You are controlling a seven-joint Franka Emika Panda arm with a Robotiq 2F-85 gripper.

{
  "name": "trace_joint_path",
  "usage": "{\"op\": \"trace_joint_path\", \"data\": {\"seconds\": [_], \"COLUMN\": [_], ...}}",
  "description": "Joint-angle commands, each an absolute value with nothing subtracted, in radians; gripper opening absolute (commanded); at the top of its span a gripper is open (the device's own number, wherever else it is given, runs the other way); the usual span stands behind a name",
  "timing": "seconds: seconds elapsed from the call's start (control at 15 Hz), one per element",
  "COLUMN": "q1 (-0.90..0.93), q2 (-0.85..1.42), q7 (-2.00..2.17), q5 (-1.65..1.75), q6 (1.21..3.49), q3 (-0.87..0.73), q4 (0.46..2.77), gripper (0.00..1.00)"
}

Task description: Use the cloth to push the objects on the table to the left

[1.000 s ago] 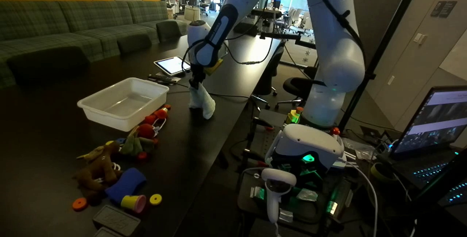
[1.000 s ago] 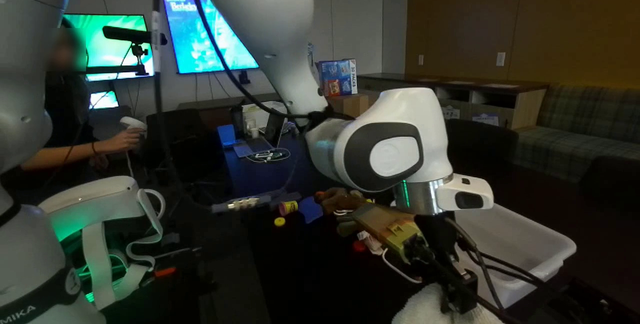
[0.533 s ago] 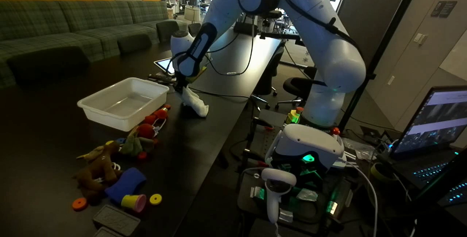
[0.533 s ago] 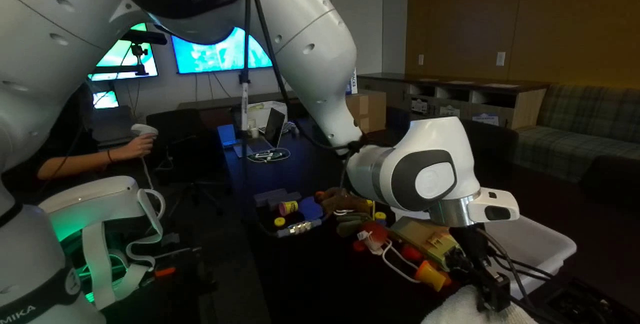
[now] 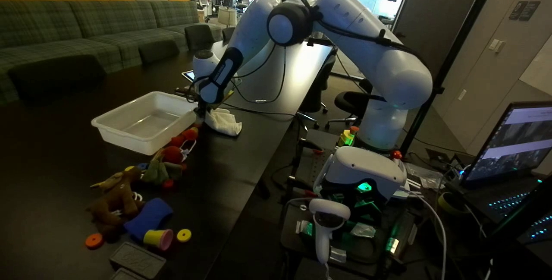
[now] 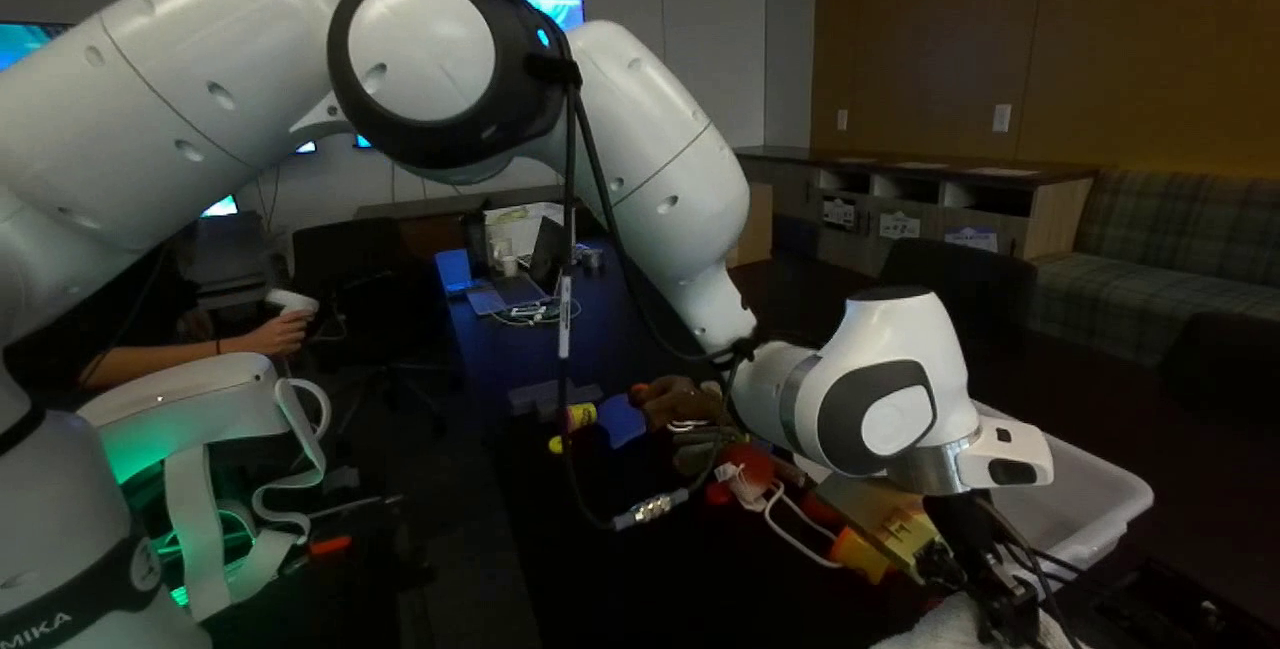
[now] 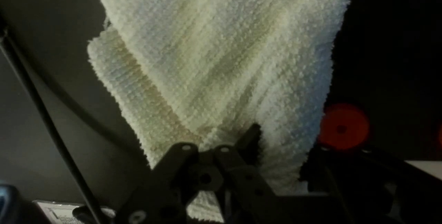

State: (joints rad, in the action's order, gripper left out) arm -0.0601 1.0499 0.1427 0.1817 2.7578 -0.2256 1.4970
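wrist view: my hand (image 7: 281, 155) pinches the cloth (image 7: 221, 65), so i should press it low to catch the nearby red disc (image 7: 342, 126) when sweeping left.

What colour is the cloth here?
The cloth is off-white, seen best in the wrist view.

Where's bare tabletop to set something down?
Bare: the strip of table between the red toys and its robot-side edge, from the cloth to the yellow disc by the cup. Beyond the tray, toward the sofa, looks bare too, though dark. Crowded: from the tray past the brown toy to the gray boxes.
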Motion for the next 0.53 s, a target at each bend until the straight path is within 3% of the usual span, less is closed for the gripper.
{"op": "trace_joint_path", "data": {"seconds": [0.0, 0.47], "q1": [-0.07, -0.08], "q2": [1.169, 1.224], "q7": [0.154, 0.153], "q5": [0.135, 0.088], "q6": [2.746, 2.732], "q3": [-0.223, -0.197], "q4": [1.361, 1.309], "gripper": [0.07, 0.07]}}
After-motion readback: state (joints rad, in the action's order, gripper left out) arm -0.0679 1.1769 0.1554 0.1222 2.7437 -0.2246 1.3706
